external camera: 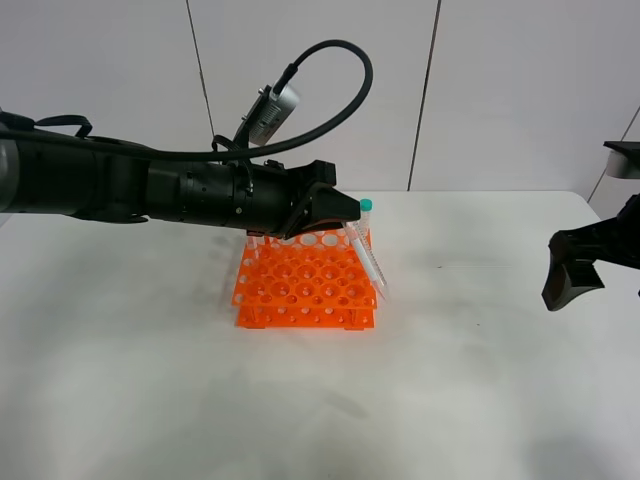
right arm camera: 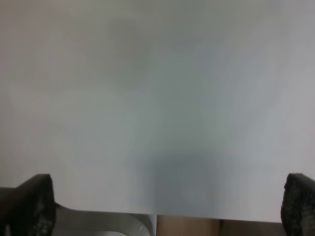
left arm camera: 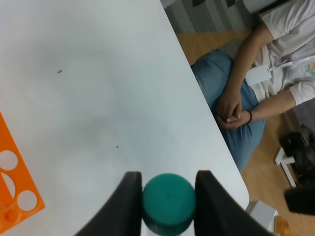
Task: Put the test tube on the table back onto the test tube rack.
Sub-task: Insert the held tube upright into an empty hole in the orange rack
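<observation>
the test tube point(external camera: 368, 258) is off the table, hanging tilted over the right-hand edge of the test tube rack point(external camera: 300, 285), with its teal-green cap point(external camera: 366, 204) uppermost and its tapered tip slanting down toward the rack's near right corner; whether the tip touches the rack or sits in a hole cannot be told. the left gripper point(external camera: 347, 220) has closed on the tube just under the cap. in the left wrist view the two dark fingers point(left arm camera: 129, 204) press against either side of the round cap point(left arm camera: 169, 200), with no gap showing. the left arm reaches in low from the left side, its black body crossing above the far row of the rack and hiding only part of that row. the rack is bright orange, two-tiered, with a grid of round holes, and stands on the white table point(external camera: 150, 380) a little left of centre; one orange corner point(left arm camera: 15, 184) shows in the left wrist view. the right gripper point(external camera: 572, 272) hangs well apart from the rack, near the table's right edge. its fingers point(right arm camera: 30, 204) stand wide apart at the two sides of the right wrist view, nothing between them but bare tabletop point(right arm camera: 157, 88). past the table's edge a seated person point(left arm camera: 241, 98) in blue jeans has hands clasped
</observation>
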{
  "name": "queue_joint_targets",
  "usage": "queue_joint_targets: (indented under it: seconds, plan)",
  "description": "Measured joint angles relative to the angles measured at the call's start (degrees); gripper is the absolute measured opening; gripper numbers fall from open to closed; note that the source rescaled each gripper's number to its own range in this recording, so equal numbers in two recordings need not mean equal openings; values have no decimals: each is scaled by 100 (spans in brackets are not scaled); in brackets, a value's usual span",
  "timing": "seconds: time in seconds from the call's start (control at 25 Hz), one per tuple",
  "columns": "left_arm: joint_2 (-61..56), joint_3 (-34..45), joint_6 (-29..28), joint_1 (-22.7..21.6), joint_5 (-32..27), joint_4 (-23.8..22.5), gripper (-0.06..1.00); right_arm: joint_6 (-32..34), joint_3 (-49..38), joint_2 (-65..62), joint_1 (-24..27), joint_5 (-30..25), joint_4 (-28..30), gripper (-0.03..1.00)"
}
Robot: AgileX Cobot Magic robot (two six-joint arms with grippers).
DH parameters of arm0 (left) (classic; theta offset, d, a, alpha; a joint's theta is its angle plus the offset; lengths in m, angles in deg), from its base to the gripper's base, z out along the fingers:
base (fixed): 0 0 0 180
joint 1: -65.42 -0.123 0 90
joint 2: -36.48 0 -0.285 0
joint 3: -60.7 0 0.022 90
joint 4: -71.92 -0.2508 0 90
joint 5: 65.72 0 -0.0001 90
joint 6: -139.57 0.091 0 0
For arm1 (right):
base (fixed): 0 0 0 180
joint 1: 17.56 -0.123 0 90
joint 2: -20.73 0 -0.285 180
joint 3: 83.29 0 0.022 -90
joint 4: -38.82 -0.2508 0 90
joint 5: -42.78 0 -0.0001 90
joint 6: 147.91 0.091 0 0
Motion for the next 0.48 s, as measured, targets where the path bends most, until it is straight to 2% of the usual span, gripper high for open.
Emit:
queue_joint_targets:
  seconds: [0.28, 0.48]
  plan:
    - [0, 0, -16, 0, 0, 0, 0, 20, -1149, -1770, 0, 37, -39, 100]
    - [0, 0, -19, 0, 0, 0, 0, 26, -2266, -3641, 0, 741, -52, 100]
